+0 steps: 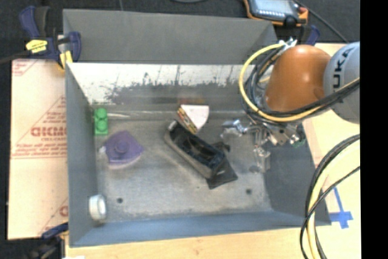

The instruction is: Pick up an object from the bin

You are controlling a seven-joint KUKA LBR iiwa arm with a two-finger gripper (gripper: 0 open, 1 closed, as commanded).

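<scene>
The tool (260, 147) hangs low at the right side of the bin (182, 224), over bare floor, with nothing seen in it; whether it is spread or pressed together cannot be told. The nearest thing is a long black piece (199, 154) lying slantwise in the middle, just left of the tool, and it looks the likeliest pick. A cream wedge (194, 116) sits at its far end. A good grasp would shift left, line up across the black piece's narrow width, well clear of the wedge, then descend straight.
</scene>
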